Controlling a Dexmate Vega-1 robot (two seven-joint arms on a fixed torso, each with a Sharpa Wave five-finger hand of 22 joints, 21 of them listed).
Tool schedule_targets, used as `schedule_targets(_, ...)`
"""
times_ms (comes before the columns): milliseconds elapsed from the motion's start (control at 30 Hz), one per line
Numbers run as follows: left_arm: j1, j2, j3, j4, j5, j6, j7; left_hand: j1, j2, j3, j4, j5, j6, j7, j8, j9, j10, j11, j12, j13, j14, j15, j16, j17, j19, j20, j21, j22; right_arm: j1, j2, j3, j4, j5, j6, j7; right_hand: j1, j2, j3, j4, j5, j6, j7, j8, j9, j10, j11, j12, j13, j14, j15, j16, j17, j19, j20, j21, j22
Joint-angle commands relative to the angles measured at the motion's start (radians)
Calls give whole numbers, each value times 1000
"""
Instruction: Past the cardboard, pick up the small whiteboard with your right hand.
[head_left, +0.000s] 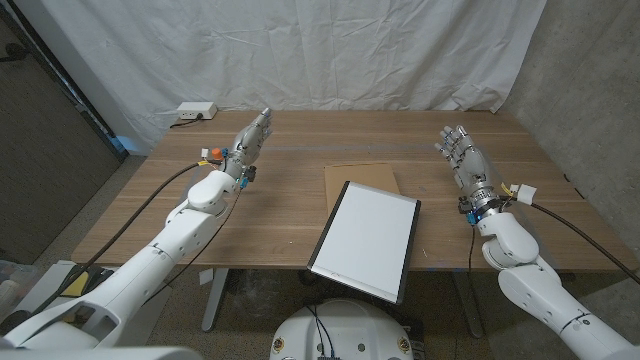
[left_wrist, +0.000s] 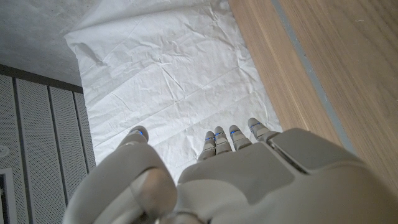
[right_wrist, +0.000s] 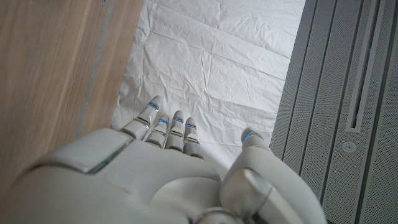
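Note:
A small whiteboard (head_left: 367, 238) with a dark frame lies at the table's near edge, its near corner jutting over the edge. Its far end overlaps a flat sheet of brown cardboard (head_left: 358, 178). My right hand (head_left: 459, 152) is raised over the right side of the table, well to the right of the board, fingers straight and apart, holding nothing. My left hand (head_left: 250, 140) is up at the left, far from the board, fingers stretched out and empty. The right wrist view shows my right hand (right_wrist: 168, 174) with fingers extended; the left wrist view shows my left hand (left_wrist: 217, 174) the same way.
The wooden table (head_left: 290, 215) backs onto a white cloth curtain (head_left: 300, 50). A white power strip (head_left: 194, 112) lies at the far left corner. Bare wood lies between each hand and the whiteboard.

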Motion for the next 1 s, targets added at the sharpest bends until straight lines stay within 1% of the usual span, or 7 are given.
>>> schedule_targets(33,23,6,-2,-49,12,16,35,13,2,1,-10,-2,9,-2,4,2,11,-1,7,2,7,-4,0,1,-11,-107,-5,5,-55,-19,33,-40,-7,1,-12,11,-3,1,-6,-3,10,2,5,5,3,1,3,5,5,5,2,4,9,-29,-2,2)
schedule_targets(167,26,13,0,-62,14,30,35,15,2,1,-11,-3,9,-2,3,2,10,-1,6,2,4,-6,-2,1,-10,-111,-7,5,-77,-27,47,-60,-11,-3,-17,12,-2,1,-7,-4,10,2,5,5,4,2,3,5,6,3,2,4,12,-31,-3,2)
schedule_targets(300,25,11,2,-58,12,33,35,16,2,0,-11,-3,8,0,2,2,8,-3,4,2,4,-7,-3,1,-10,-111,-10,5,-99,-31,61,-74,-28,4,-27,15,-2,1,-9,-6,12,2,5,5,8,2,4,5,14,0,4,4,24,-36,-2,3)
schedule_targets(467,11,-7,9,-38,6,19,18,17,3,-1,-12,-4,5,-1,0,2,4,-3,2,2,1,-7,-4,1,-11,-109,-13,5,-118,-24,72,-79,-29,17,-27,16,-2,1,-10,-8,13,5,4,5,13,1,5,5,21,-2,5,4,35,-39,-1,3)
schedule_targets(633,8,-9,15,-41,17,22,25,19,4,-2,-13,-5,4,1,-1,2,1,-3,0,2,-3,-7,-6,1,-11,-107,-15,5,-135,-15,77,-81,-31,40,-18,16,-2,0,-11,-9,15,5,4,5,15,0,6,5,26,-3,7,5,38,-40,-2,3)
schedule_targets(867,23,-1,11,-65,20,36,44,20,5,-3,-13,-6,5,-5,-2,2,-1,-9,-2,2,-8,-13,-9,1,-11,-105,-19,5,-158,-6,87,-86,-39,72,-8,15,-2,-1,-12,-11,17,7,4,5,19,-3,6,5,34,-4,9,6,42,-40,-3,3)
schedule_targets(1000,24,-6,9,-62,16,22,41,21,5,-3,-14,-6,6,-5,-3,2,0,-9,-2,2,-9,-14,-9,1,-9,-104,-21,5,-174,0,94,-89,-37,90,-2,16,-1,-1,-12,-12,21,4,5,5,25,-2,8,5,36,-5,9,6,44,-40,-4,3)
